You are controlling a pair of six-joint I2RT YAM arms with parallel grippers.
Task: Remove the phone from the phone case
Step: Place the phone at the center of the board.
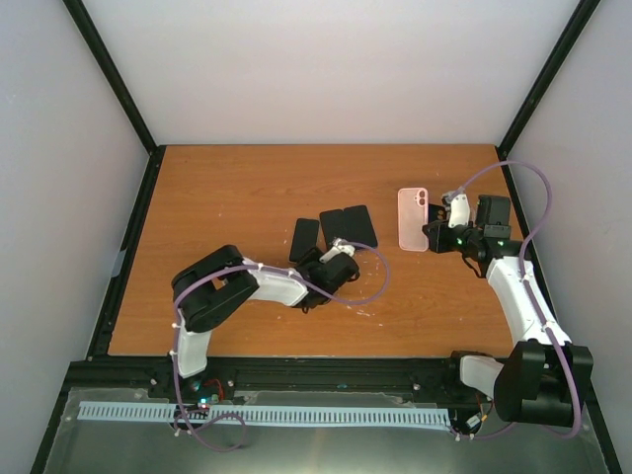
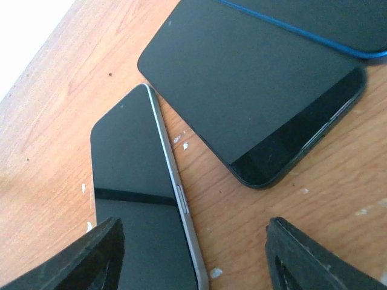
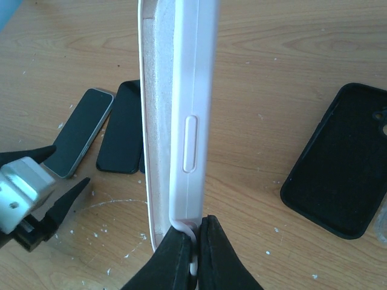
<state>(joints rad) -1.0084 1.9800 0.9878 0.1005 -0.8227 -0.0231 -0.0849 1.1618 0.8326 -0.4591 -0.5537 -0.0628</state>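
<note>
Pinched at one end between the fingers of the right hand [image 3: 195,244], the pale pink phone case [image 3: 192,90] is held at the right side of the table [image 1: 247,188], its lining showing. Well apart, mid-table, the silver-edged phone [image 2: 130,181] lies flat under the spread left hand [image 2: 193,248], just beside two dark phones [image 2: 242,90]. A black case [image 3: 338,163] lies nearby.

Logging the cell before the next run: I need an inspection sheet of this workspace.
Surface: wooden table, white flecks.
Job's things: pink case pinched at one end, no phone seen inside; silver-edged phone flat on table.
Clutter: dark phone, blue-edged phone, empty black case.
Grippers: right gripper shut on pink case; left gripper open by silver-edged phone.
Cables: purple cables looping along both arms.
Surroundings: white walls, black frame.
</note>
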